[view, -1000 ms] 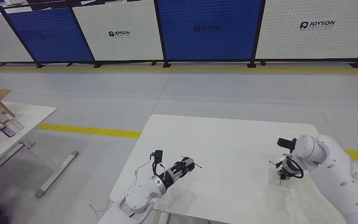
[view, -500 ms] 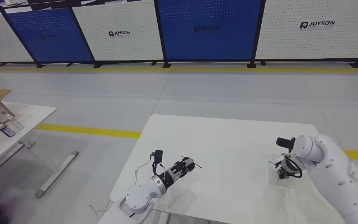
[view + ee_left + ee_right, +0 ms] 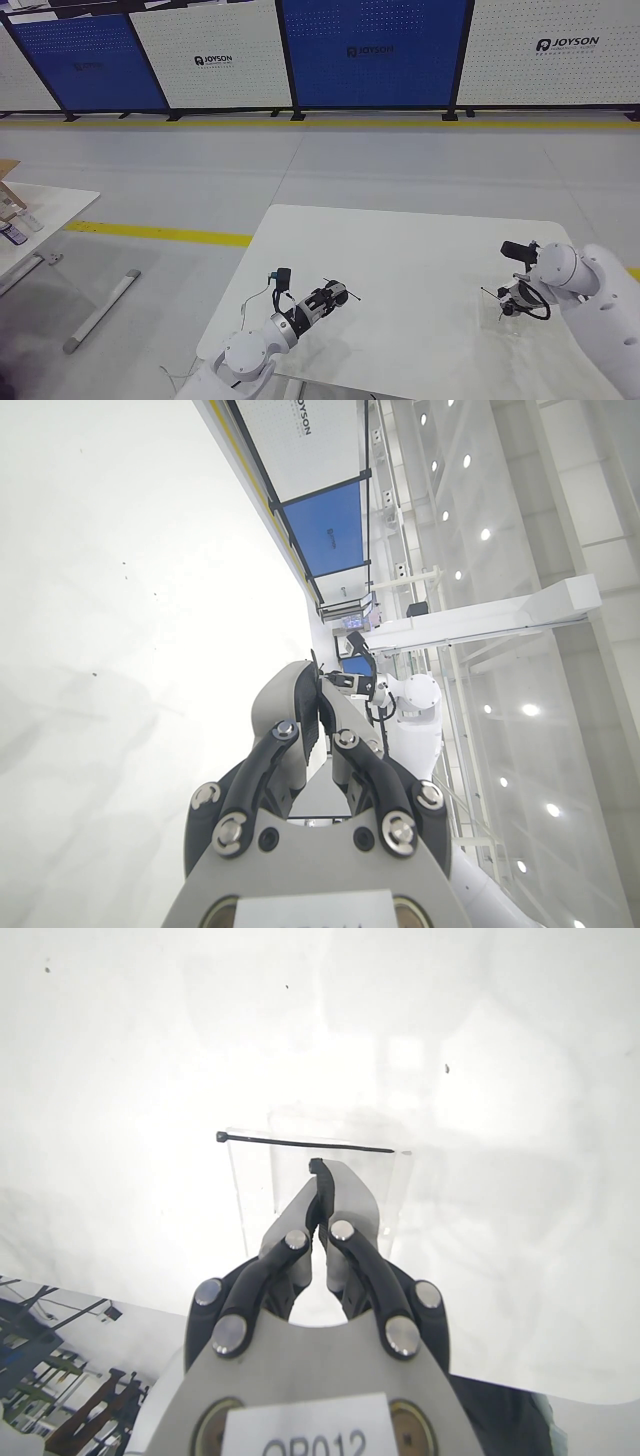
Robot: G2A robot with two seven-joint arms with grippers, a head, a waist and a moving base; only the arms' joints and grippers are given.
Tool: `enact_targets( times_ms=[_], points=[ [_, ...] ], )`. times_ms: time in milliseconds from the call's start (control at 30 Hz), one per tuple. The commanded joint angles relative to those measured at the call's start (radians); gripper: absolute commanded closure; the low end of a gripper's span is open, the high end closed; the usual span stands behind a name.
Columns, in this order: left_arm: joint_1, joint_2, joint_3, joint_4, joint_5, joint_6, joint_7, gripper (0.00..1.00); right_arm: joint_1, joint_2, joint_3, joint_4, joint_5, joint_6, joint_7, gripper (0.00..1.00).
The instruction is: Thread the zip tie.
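A black zip tie (image 3: 300,1144) lies across the top edge of a clear plastic stand (image 3: 255,1188) on the white table (image 3: 410,260), near the table's right side. My right gripper (image 3: 318,1169) is shut just short of the tie's middle, with a second black zip tie held between its fingertips. In the top view that gripper (image 3: 507,305) sits over the stand (image 3: 500,322), and the tie (image 3: 488,294) sticks out to the left. Near the table's front left, my left gripper (image 3: 337,292) is shut on a third thin black zip tie (image 3: 353,296). Its ends poke out past the fingertips (image 3: 312,670).
The table's front edge runs close under the left arm. A yellow floor line (image 3: 160,234) and blue and white partition panels (image 3: 370,50) lie beyond the table. Another white table (image 3: 40,215) stands at the far left.
The right arm's wrist has risen slightly above the stand. The left arm and its tie have kept still.
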Motion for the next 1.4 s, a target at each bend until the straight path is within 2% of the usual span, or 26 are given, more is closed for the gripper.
enact_targets(
  times_ms=[0, 167, 667, 800, 933, 1067, 1133, 1367],
  points=[
    [0.0, 0.0, 0.0, 0.0, 0.0, 0.0, 0.0, 1.0, -0.027, 0.008, 0.042, -0.038, -0.011, 0.0, -0.002, 1.0],
    [0.0, 0.0, 0.0, 0.0, 0.0, 0.0, 0.0, 1.0, -0.114, 0.021, 0.129, -0.153, -0.069, 0.0, -0.008, 1.0],
    [0.0, 0.0, 0.0, 0.0, 0.0, 0.0, 0.0, 1.0, -0.114, 0.021, 0.129, -0.153, -0.069, 0.0, -0.008, 1.0],
    [0.0, 0.0, 0.0, 0.0, 0.0, 0.0, 0.0, 1.0, -0.14, 0.024, 0.157, -0.174, -0.038, -0.008, -0.071, 1.0],
    [0.0, 0.0, 0.0, 0.0, 0.0, 0.0, 0.0, 1.0, -0.187, 0.034, 0.228, -0.243, 0.014, -0.002, -0.134, 1.0],
    [0.0, 0.0, 0.0, 0.0, 0.0, 0.0, 0.0, 1.0, -0.29, 0.047, 0.329, -0.367, 0.087, -0.008, -0.243, 1.0],
    [0.0, 0.0, 0.0, 0.0, 0.0, 0.0, 0.0, 1.0, -0.35, 0.051, 0.365, -0.428, 0.125, -0.031, -0.293, 1.0],
    [0.0, 0.0, 0.0, 0.0, 0.0, 0.0, 0.0, 1.0, -0.359, 0.052, 0.371, -0.434, 0.131, -0.034, -0.299, 1.0]
  ],
)
